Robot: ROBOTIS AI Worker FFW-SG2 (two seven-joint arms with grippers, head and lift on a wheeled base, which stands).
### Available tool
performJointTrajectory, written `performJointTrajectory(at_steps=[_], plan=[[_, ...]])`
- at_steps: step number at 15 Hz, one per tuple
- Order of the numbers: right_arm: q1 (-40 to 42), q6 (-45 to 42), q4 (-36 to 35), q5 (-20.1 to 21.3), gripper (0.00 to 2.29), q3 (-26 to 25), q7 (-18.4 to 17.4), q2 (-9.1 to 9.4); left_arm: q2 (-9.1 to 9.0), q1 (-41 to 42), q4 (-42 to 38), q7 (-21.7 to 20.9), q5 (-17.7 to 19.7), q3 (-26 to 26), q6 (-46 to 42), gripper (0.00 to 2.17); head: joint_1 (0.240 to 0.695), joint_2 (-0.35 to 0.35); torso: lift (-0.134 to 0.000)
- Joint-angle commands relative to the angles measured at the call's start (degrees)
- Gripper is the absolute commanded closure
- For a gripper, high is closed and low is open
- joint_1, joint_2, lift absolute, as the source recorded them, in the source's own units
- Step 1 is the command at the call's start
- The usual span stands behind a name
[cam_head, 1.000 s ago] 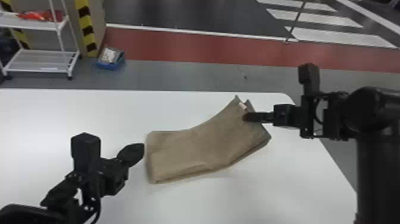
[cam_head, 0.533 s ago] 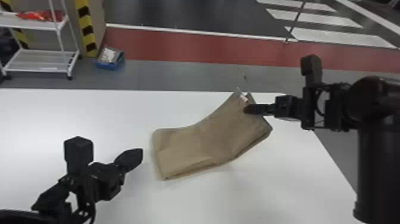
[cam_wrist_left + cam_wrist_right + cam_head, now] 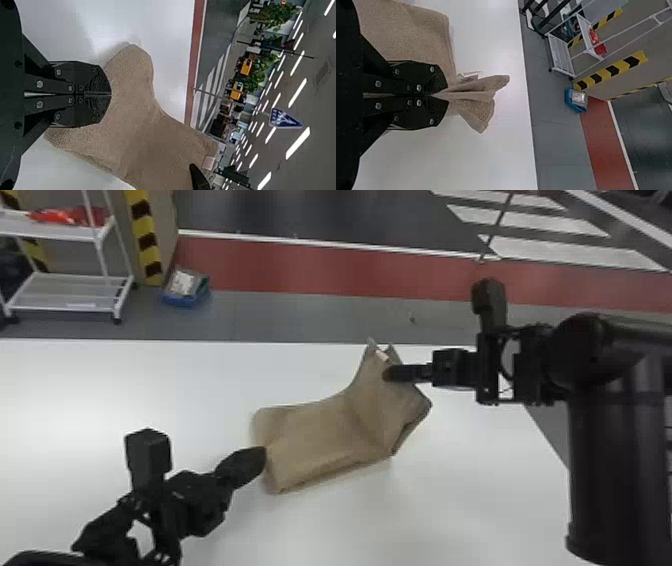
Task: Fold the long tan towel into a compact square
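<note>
Both grippers have closed in since the earlier frame: the right gripper [image 3: 387, 373] leftward, drawing the tan towel's [image 3: 320, 430] right end along, the left gripper [image 3: 263, 455] rightward to the towel's left edge. Mid-frame, the folded towel lies on the white table [image 3: 450, 500], its upper right end pinched by the right claw. The left claw is clenched.

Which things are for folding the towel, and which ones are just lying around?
For the folding:
tan towel
right hand, pinching one end of the towel
left hand, shut, near the other end
white table, under the towel

Just lying around:
white rack
red thing on the rack
blue box on the floor
</note>
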Motion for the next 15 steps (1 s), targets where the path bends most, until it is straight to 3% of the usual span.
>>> performJointTrajectory(at_steps=[1, 8, 15], plan=[[-0.6, 0.5, -0.1, -0.3, 1.31, 0.7, -0.1, 0.69, -0.16, -0.7, 1.4, 0.1, 0.0, -1.2, -0.8, 2.00, 0.695, -0.197, -0.123], [-2.0, 0.5, -0.1, -0.9, 1.31, 2.8, -0.3, 2.45, -0.16, -2.3, 3.5, 2.9, -3.7, -3.2, -1.2, 2.00, 0.695, -0.178, -0.123], [-1.8, 0.5, -0.1, 0.0, 1.31, 8.0, -1.9, 7.72, -0.16, -2.9, 5.6, 3.3, -4.0, -3.2, -2.4, 2.00, 0.695, -0.115, -0.123]])
